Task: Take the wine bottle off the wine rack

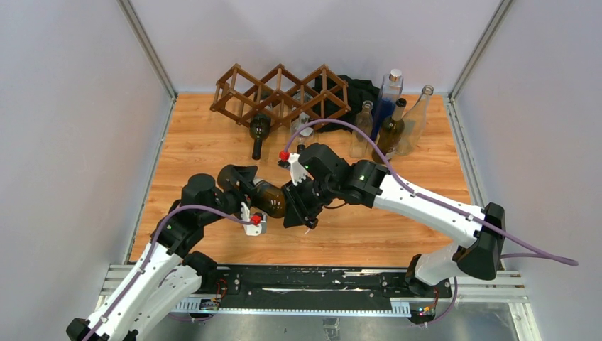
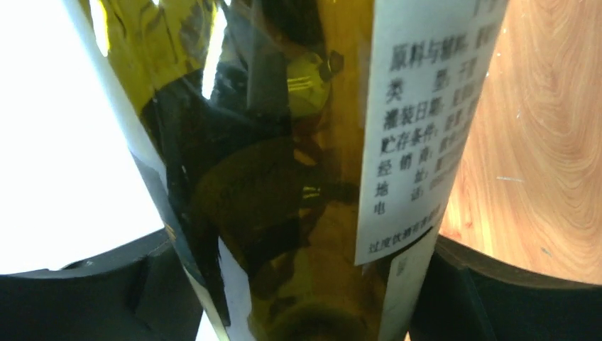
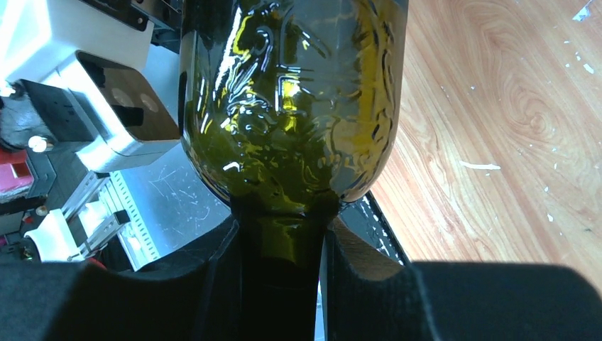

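The wine bottle (image 1: pixel 270 199) is already sitting clear of the wine rack (image 1: pixel 280 92). It is lying roughly level between the 2 arms over the middle of the table (image 1: pixel 206 156), well apart from the rack at the back edge. The right gripper (image 3: pixel 282 270) is clamping shut on the bottle's neck, probably because that is the 1 part narrow enough for its fingers to close around firmly. The left gripper (image 2: pixel 302 298) is bracketing the much wider body with its jaws spread, 1 finger on each side. That position looks like it is sharing the weight or taking the bottle over. Whether its pads are actually pressing on the glass cannot be told, since the bottle is filling the gap right up to both fingers. In the overhead view the 2 wrists are covering most of the bottle, leaving only a brown patch of glass showing. Its mouth is hidden, and the bottle is hanging well above the wood. In the left wrist view, glare is washing out the left side and the white label (image 2: pixel 426 121) is being cut off at the frame edge. A dark bottle (image 1: pixel 258 132) is resting in the rack with its neck pointing toward the arms. Something pale beside it is too small to make out. A cluster of upright bottles (image 1: pixel 390 121) is standing just beside the rack's right end.
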`<action>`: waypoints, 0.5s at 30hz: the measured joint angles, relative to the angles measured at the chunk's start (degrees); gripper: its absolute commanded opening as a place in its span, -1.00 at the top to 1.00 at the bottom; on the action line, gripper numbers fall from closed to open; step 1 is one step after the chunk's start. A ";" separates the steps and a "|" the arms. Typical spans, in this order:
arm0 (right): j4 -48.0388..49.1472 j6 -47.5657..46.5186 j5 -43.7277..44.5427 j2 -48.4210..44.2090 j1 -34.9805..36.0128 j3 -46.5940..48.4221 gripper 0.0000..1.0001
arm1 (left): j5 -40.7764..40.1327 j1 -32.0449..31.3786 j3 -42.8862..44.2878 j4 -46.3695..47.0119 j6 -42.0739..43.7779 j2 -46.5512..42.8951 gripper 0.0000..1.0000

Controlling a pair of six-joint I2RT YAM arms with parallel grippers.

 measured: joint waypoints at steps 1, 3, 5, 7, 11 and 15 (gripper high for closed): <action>-0.26 -0.20 0.04 0.09 0.09 0.09 1.00 | -0.24 0.00 -0.13 0.15 -0.11 0.00 -0.43; -0.59 -0.57 0.57 0.09 0.22 0.28 0.99 | -0.50 -0.02 -0.46 0.79 -0.94 -0.17 0.06; -0.94 -1.01 0.96 0.09 0.26 0.74 0.58 | -0.59 -0.02 -0.52 1.36 -0.94 -0.46 0.67; -1.11 -1.36 1.31 0.09 0.28 1.07 -0.10 | -0.70 -0.02 -0.59 1.90 -1.01 -0.92 1.00; -0.15 -2.43 2.73 -0.04 0.66 2.12 -0.66 | -0.81 -0.04 -2.27 4.42 -2.54 -1.99 1.00; 0.98 -3.41 6.34 -2.58 1.01 2.80 -0.80 | -0.57 -0.04 -2.84 4.94 -8.52 -1.84 1.00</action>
